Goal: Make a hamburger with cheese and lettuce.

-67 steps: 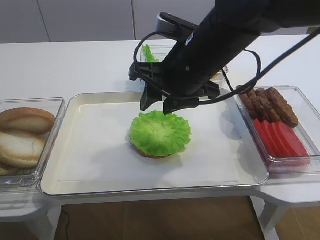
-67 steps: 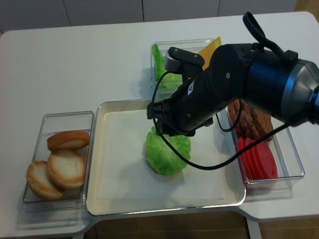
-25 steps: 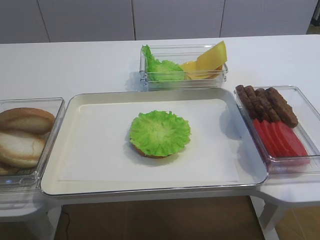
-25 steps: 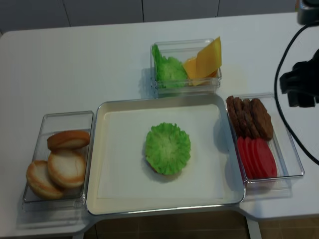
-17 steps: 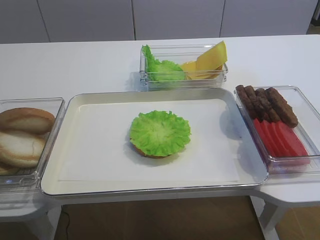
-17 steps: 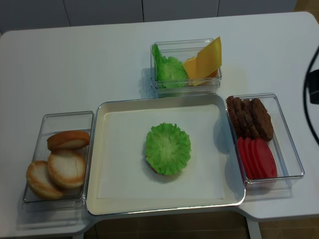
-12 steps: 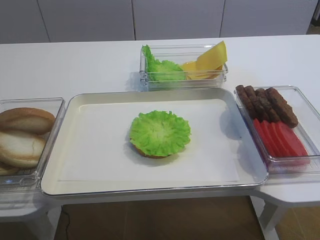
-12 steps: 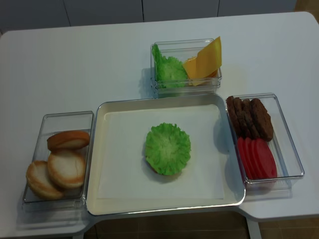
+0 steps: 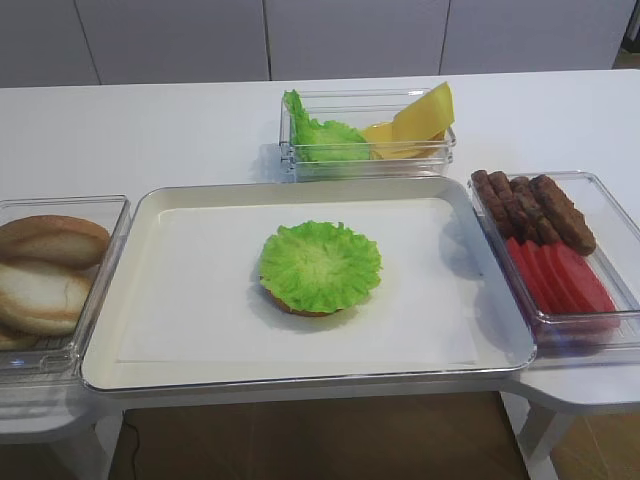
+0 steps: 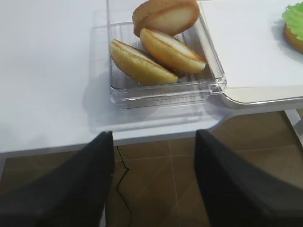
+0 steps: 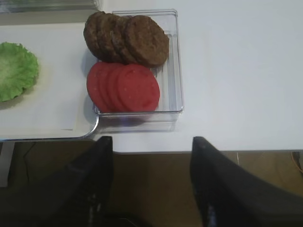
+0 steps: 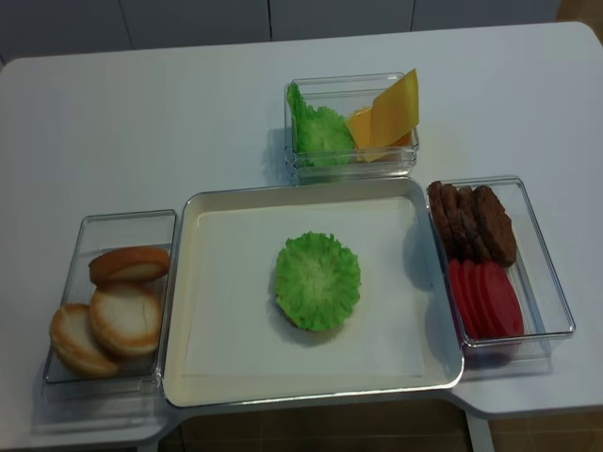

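White table (image 12: 141,113) top to bottom; big tray (image 12: 226,377) center frame. Lettuce (image 12: 317,280) sits on a bun half (image 9: 300,306) mid-tray, only the bun's rim showing. Cheese (image 12: 391,111) leans in the clear bin upper center, beside spare lettuce. Right gripper (image 11: 149,182) low in its wrist view, jaws wide apart, empty. Left gripper (image 10: 154,177) same: jaws wide, holding nothing.

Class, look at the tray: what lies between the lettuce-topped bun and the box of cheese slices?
Nothing: only bare tray floor and rim separate the lettuce from the cheese box, clearest in the overhead view.
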